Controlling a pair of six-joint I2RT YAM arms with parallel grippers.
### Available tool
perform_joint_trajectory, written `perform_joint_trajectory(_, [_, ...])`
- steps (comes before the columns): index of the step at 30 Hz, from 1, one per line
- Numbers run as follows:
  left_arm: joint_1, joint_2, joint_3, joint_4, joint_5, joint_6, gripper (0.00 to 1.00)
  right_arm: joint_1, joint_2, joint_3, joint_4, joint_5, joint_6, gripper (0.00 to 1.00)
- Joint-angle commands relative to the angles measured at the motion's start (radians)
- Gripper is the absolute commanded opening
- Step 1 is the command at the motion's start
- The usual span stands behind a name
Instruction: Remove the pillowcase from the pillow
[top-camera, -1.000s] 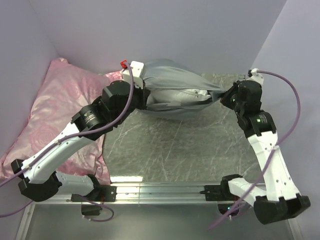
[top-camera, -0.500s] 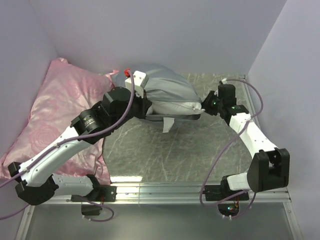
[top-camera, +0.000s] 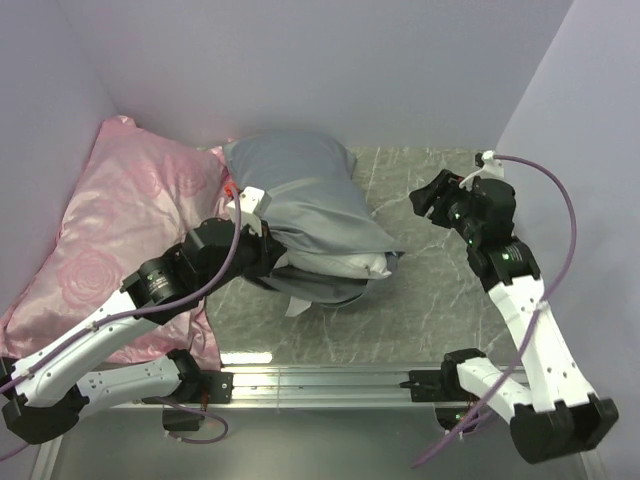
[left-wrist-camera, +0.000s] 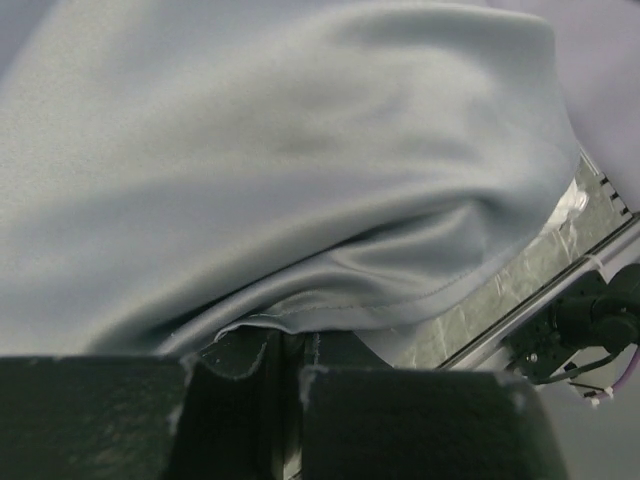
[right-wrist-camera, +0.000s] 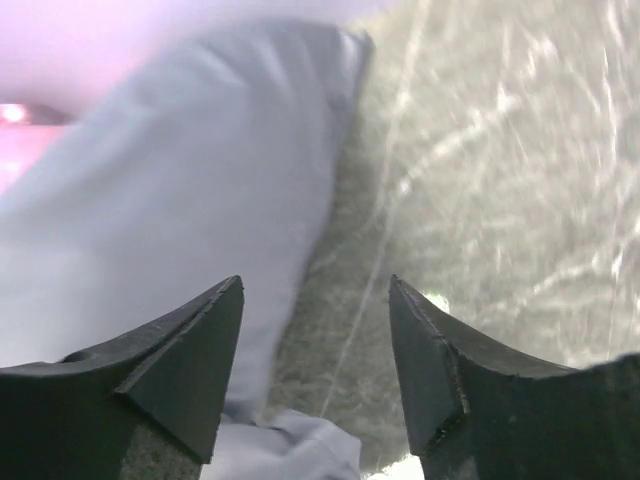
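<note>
The pillowcase (top-camera: 290, 195) is still on the pillow (top-camera: 352, 264). Together they form a plump grey-blue mound on the far left part of the desk (top-camera: 440, 300). Its left end presses against the pink rose-patterned cushion (top-camera: 100, 230), which fills the left corner. From above I see only a narrow white strip of the pillow, at the near right edge of the mound, with loose grey fabric bunched under it.

My left end effector (left-wrist-camera: 290, 345) is pressed together low against the near side of the mound. In the left wrist view a stitched hem of the pillowcase (left-wrist-camera: 300, 180) runs right down to its fingertips, so I read it as pinching that hem. The fabric fills over half the view.

My right end effector (right-wrist-camera: 315, 285) is spread wide with nothing between its fingers. It hangs over bare desk to the right of the mound, apart from it. In the right wrist view the pillowcase (right-wrist-camera: 150, 180) lies ahead and to the left. The pink there is only a blur.

The desk is a grey, marbled surface with pale streaks and a dull shine. A metal rail (top-camera: 320, 382) carrying both arm bases runs along its near edge. Plain lavender walls (top-camera: 350, 60) close the space at the back and on both sides.
</note>
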Motion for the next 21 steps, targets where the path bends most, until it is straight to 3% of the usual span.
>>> perform_joint_trajectory(1, [0.001,-0.039,-0.027,0.077,0.018,-0.061,0.01,0.051,-0.083,0.028,0.043,-0.058,-0.091,0.69])
perform_joint_trajectory(4, [0.001,-0.048,-0.040,0.075,0.026,-0.068,0.01,0.247,-0.086,0.068,0.066,-0.049,-0.202,0.73])
perform_joint_trajectory(9, [0.001,-0.062,-0.057,0.072,0.026,-0.078,0.00,0.419,0.020,0.123,0.058,-0.084,-0.304,0.74])
perform_joint_trajectory(16, [0.001,-0.070,-0.066,0.066,0.029,-0.085,0.00,0.540,0.132,0.226,0.040,-0.041,-0.382,0.76])
perform_joint_trajectory(21, [-0.001,-0.071,-0.073,0.065,0.032,-0.088,0.01,0.577,0.195,0.268,0.037,-0.044,-0.391,0.71])
